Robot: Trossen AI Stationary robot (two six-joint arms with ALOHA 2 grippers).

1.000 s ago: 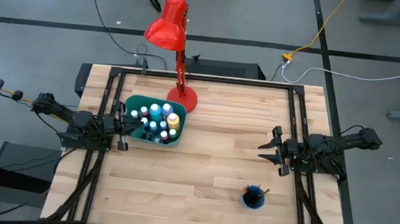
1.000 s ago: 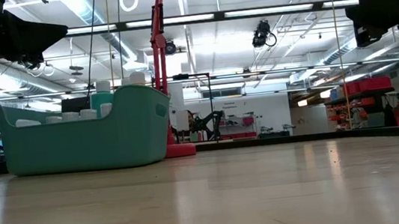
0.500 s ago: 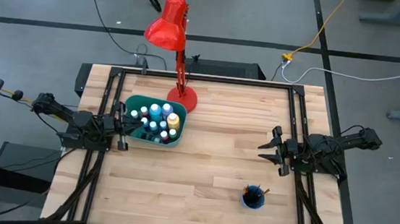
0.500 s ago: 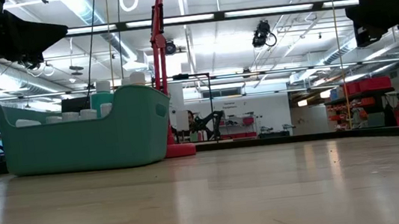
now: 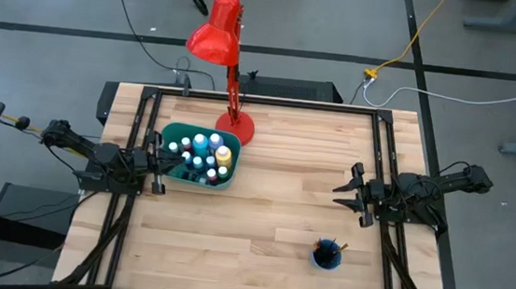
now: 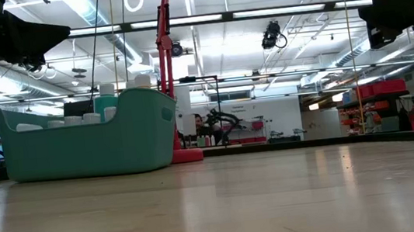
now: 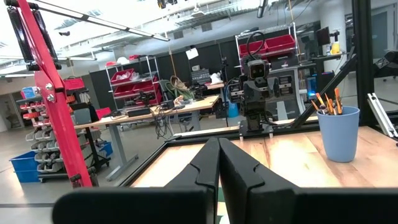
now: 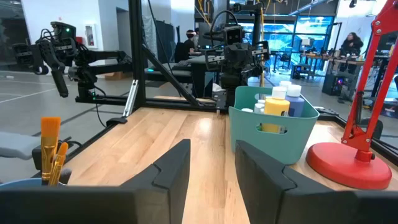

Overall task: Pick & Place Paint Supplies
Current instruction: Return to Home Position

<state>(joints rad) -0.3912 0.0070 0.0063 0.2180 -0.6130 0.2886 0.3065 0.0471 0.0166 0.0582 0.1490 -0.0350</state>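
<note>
The white-capped paint bottles [image 5: 203,154] stand upright inside the teal bin [image 5: 194,182], and their caps show above its rim in the low view [image 6: 121,85] and the right wrist view [image 8: 277,102]. Thin brushes [image 7: 326,102] stand in the small blue cup [image 5: 326,255], bristles up [image 8: 51,146]. My left gripper [image 5: 174,160] hangs shut in the air over the bin's left end [image 7: 218,146]. My right gripper [image 5: 340,196] hovers open near the table's right edge, pointing at the bin [image 8: 212,155].
A red desk lamp stands with its round base [image 5: 236,124] on the table just behind the bin's far right corner; its arm [image 7: 53,93] rises above. A black frame rail [image 5: 262,100] runs around the tabletop. Bare wood [image 5: 273,183] lies between the bin and the cup.
</note>
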